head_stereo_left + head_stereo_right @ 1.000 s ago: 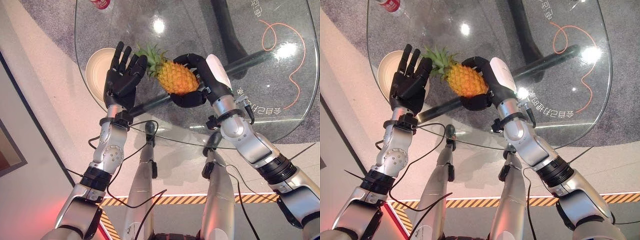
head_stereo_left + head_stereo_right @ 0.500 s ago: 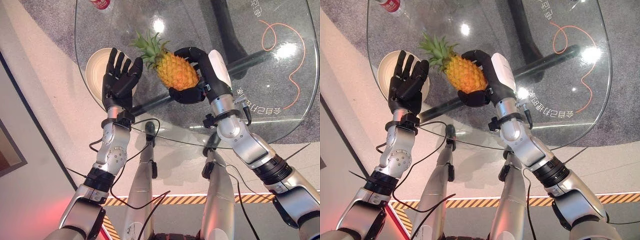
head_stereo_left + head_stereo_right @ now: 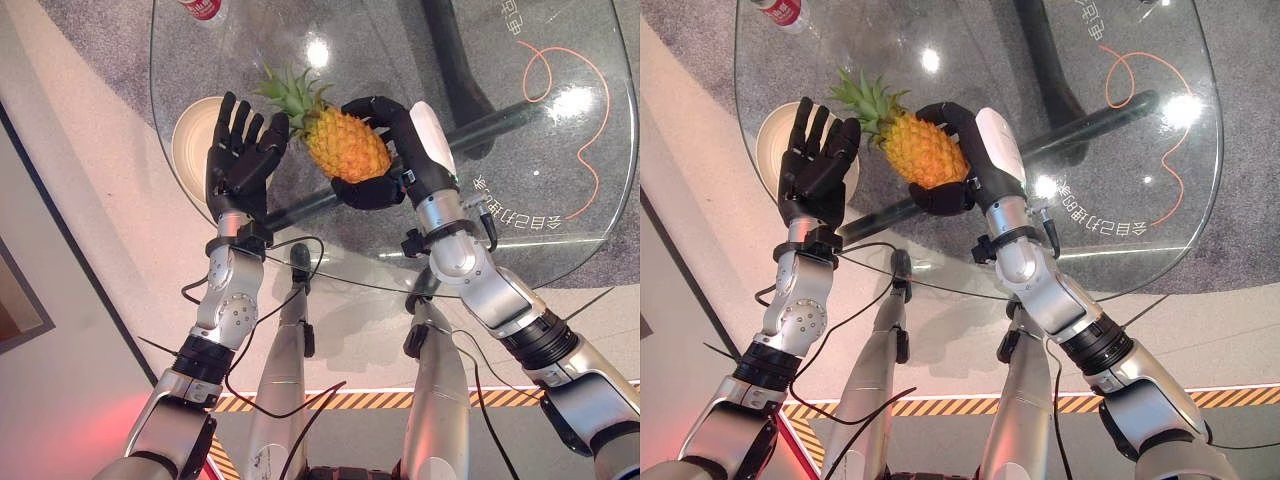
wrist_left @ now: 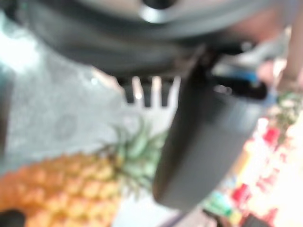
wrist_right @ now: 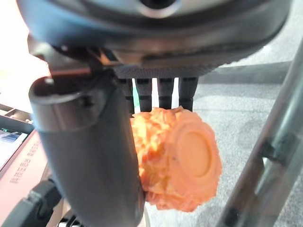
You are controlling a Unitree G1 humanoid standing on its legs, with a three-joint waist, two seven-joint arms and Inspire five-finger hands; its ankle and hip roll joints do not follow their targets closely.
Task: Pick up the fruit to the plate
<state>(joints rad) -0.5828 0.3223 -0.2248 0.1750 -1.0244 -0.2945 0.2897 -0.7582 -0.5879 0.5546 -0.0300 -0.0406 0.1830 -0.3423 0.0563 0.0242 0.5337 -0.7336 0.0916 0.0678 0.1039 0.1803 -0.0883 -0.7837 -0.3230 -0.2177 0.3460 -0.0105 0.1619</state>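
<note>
The right hand [image 3: 385,170] holds the pineapple [image 3: 345,147] above the glass tabletop [image 3: 560,255]. Its fingers [image 3: 365,105] curl over the far side of the fruit and its thumb presses the near side, so the orange body sits clamped between them. In the right wrist view the flat round base of the pineapple [image 5: 182,161] faces the camera, with the fingers [image 5: 163,92] wrapped behind it and the thumb alongside.

The green leafy crown [image 3: 290,92] points away from the right hand's fingers toward the left hand [image 3: 238,160]. The left hand is held upright with its fingers [image 3: 232,115] straight and spread, holding nothing, and the leaf tips reach just beside those fingertips; whether they touch cannot be told. In the left wrist view the crown [image 4: 135,149] shows just past the left thumb.

A pale round plate [image 3: 190,135] lies on the tabletop behind the left hand, partly hidden by its fingers, well apart from the fruit's body. A bottle with a red label [image 3: 200,8] stands at the tabletop's far edge, beyond the plate.
</note>
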